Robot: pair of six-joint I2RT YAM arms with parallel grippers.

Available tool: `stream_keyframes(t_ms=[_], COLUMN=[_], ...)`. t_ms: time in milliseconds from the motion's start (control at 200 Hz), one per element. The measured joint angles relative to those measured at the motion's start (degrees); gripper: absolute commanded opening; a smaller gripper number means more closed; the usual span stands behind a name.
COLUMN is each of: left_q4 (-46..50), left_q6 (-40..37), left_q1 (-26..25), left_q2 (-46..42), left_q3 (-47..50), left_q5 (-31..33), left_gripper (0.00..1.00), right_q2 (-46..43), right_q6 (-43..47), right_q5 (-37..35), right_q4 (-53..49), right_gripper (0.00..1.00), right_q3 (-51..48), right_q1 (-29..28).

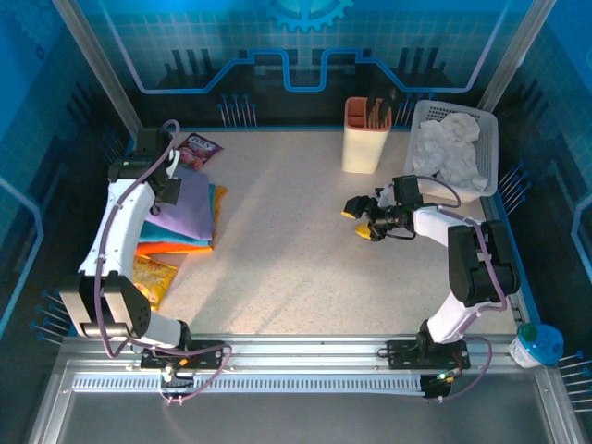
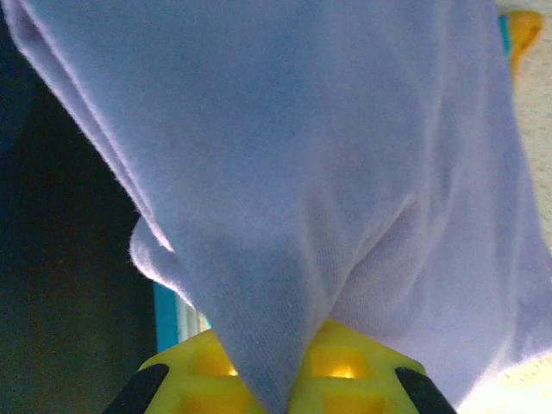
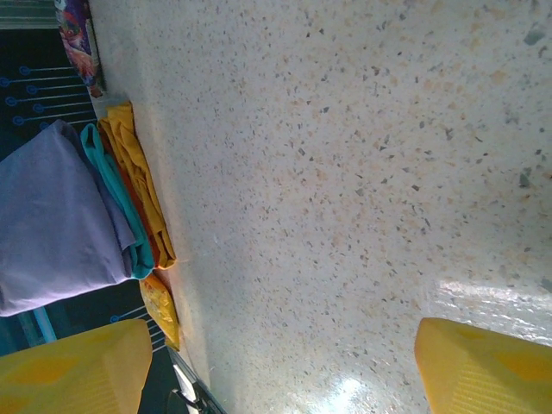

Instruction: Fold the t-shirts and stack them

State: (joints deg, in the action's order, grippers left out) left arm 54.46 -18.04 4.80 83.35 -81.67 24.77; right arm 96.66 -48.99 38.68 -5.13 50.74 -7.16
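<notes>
The t-shirts lie in a folded stack at the table's left side. The lavender t-shirt [image 1: 188, 211] is on top, over a teal one [image 3: 112, 194], an orange one [image 1: 171, 248] and a yellow one [image 1: 219, 205]. My left gripper [image 1: 171, 182] is at the stack's far left corner, shut on a fold of the lavender cloth [image 2: 302, 172]. The cloth runs down between the yellow fingers [image 2: 362, 362]. My right gripper [image 1: 363, 222] hovers over bare table right of centre, open and holding nothing, with its fingertips [image 3: 78, 371] wide apart.
A glossy purple snack packet [image 1: 199, 148] lies behind the stack and a yellow packet [image 1: 153, 277] in front of it. A beige utensil holder [image 1: 365, 137] and a white basket [image 1: 490, 139] with crumpled white cloth stand at the back right. A small cup [image 1: 536, 344] sits off the near right corner.
</notes>
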Motion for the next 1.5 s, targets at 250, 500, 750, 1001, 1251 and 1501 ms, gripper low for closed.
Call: stream_keyframes(t_ms=[250,500,750,1001,1251,1501], left_q4=[-4.83,-9.64,-12.00,-12.31,-8.52,-9.66], left_q6=[-0.61,-1.68,-2.32,-0.15,6.21,12.96], left_q1=[1.70,1.84,1.86,1.97,0.50,-10.25], left_q2=[2.80,6.49,8.74,10.99,12.04,11.10], left_q3=[2.16,4.37,4.63,4.20,-0.74,-0.68], left_q5=[2.99,7.10,11.17,15.54,11.78,4.39], left_gripper=[0.00,0.00,0.72,0.99,0.98,0.95], right_q2=[0.63,0.98,0.98,0.98,1.09,1.29], right_q6=[0.20,0.46,0.70,1.29,1.49,1.51], right_q5=[1.25,2.10,2.34,2.40,2.51,2.49], right_q4=[0.02,0.28,0.52,0.52,0.63,0.63], right_gripper=[0.81,0.81,0.80,0.81,0.81,0.81], right_q3=[0.04,0.07,0.07,0.07,-1.11,-1.27], right_q1=[0.42,0.61,0.92,1.29,1.31,1.36])
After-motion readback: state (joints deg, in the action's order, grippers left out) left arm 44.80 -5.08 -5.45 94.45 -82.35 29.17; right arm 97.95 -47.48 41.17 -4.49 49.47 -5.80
